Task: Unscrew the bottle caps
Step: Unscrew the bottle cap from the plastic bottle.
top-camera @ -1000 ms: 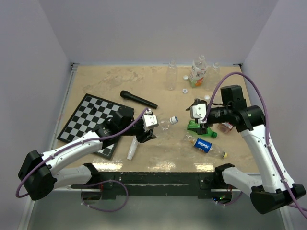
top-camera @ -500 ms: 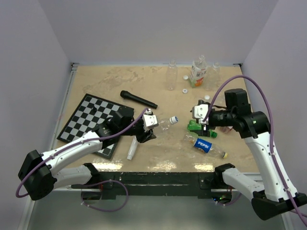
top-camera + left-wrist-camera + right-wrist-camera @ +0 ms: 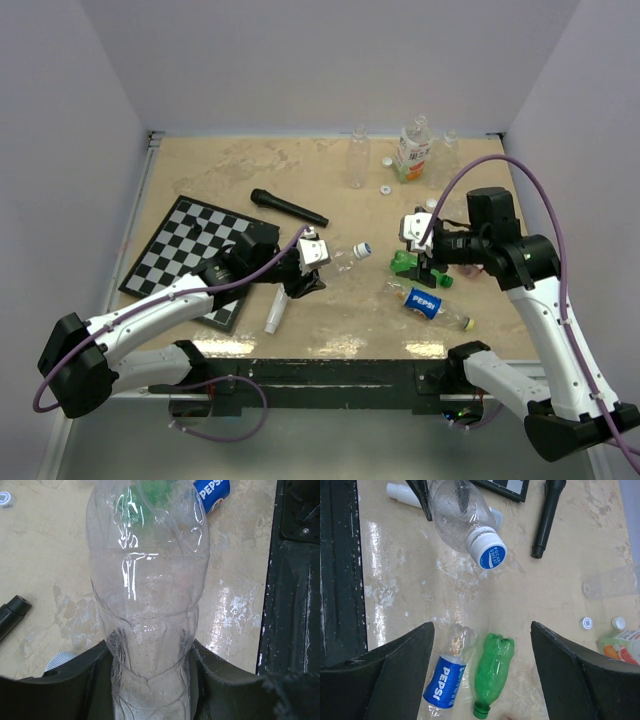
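Top view of a tan table (image 3: 230,170) with two robot arms reaching in from the 6 o'clock edge.

The left gripper (image 3: 305,270) is closed partway around the lower body of a clear plastic drink bottle (image 3: 345,255), lifted off the table and lying nearly level. The bottle's neck points toward 3 o'clock. This offers its blue-and-white round screw cap (image 3: 362,248) to the other arm, probably so one arm can brace the bottle while the other twists. In the left wrist view, both fingers press the bottle's narrow waist (image 3: 150,645) from either side.

The right gripper (image 3: 425,262) hangs at about 3 o'clock from the table's centre, near the cap but apart from it. Its jaws stand wide and hold nothing. In the right wrist view, the cap (image 3: 489,550) sits at about 12 o'clock, ahead of the spread fingers (image 3: 395,670) and not yet between them.

On the table beneath that gripper lie two bottles side by side. One is a green plastic bottle (image 3: 492,667) with its green cap (image 3: 480,711) on. The other is a clear bottle with a blue Pepsi label (image 3: 445,680), also capped in the top view.

Toward 12 to 1 o'clock stand three more bottles (image 3: 413,148), with three loose white round caps (image 3: 385,161) lying on the table near them. A black microphone (image 3: 288,208) lies near the centre, and a black-and-white chessboard (image 3: 185,250) lies toward 9 o'clock.
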Robot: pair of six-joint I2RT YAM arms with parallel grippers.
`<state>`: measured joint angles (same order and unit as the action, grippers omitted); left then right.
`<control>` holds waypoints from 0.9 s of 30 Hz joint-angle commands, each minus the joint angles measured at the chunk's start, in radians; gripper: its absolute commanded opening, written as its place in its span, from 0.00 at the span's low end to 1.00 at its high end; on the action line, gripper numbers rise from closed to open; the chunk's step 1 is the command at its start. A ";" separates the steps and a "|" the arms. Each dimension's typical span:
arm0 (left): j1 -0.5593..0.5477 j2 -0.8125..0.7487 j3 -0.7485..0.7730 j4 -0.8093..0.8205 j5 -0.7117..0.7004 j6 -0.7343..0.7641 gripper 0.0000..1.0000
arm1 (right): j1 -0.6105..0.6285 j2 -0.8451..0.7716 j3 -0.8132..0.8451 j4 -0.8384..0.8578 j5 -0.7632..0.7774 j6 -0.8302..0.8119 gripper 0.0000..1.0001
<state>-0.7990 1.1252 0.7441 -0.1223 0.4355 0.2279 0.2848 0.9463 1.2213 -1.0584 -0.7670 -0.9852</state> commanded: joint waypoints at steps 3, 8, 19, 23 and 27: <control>0.003 -0.021 0.012 0.019 -0.007 0.004 0.00 | -0.016 -0.009 0.003 0.051 0.011 0.077 0.81; 0.003 -0.022 0.012 0.019 -0.011 0.005 0.00 | -0.029 0.005 0.015 0.052 0.018 0.094 0.81; 0.003 -0.024 0.015 0.015 -0.038 0.004 0.00 | -0.072 0.068 0.061 0.020 -0.069 0.100 0.81; 0.001 -0.024 0.014 0.016 -0.050 0.002 0.00 | -0.073 0.114 0.081 -0.008 -0.149 0.103 0.81; 0.001 -0.024 0.014 0.018 -0.058 0.002 0.00 | -0.073 0.166 0.103 -0.041 -0.207 0.086 0.80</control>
<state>-0.7990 1.1252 0.7441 -0.1234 0.3916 0.2279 0.2153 1.0782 1.2747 -1.0546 -0.8680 -0.9051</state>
